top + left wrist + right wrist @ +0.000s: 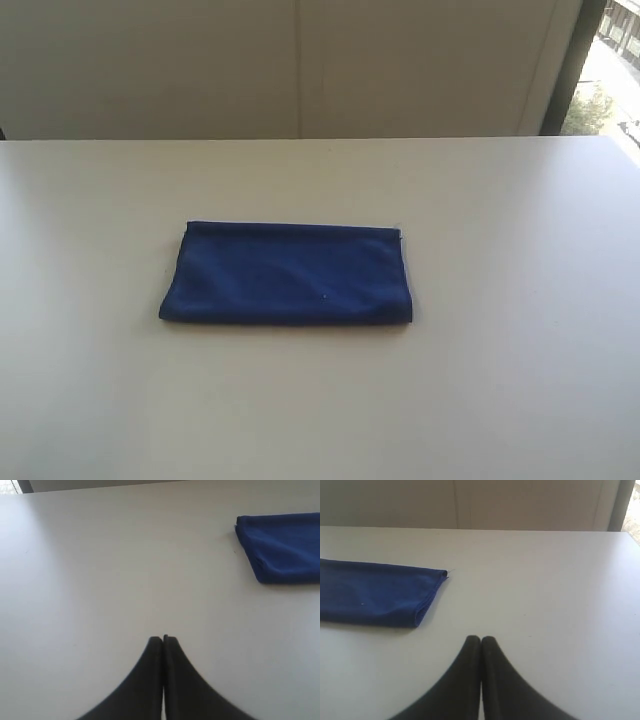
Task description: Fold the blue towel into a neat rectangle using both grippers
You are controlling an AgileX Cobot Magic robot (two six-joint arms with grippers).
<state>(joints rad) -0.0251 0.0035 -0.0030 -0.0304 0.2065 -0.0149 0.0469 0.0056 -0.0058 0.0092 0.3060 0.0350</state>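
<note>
The blue towel (288, 274) lies folded into a flat rectangle near the middle of the white table (520, 380). Neither arm shows in the exterior view. In the left wrist view my left gripper (163, 639) is shut with nothing between its black fingers, and one end of the towel (282, 546) lies well away from it on the table. In the right wrist view my right gripper (481, 638) is also shut and empty, with the towel's other end (375, 594) apart from it. A small white tag (451, 571) peeks out at that end's corner.
A pale wall (300, 60) runs behind the table's far edge. A dark window frame (570, 65) with daylight outside stands at the back right.
</note>
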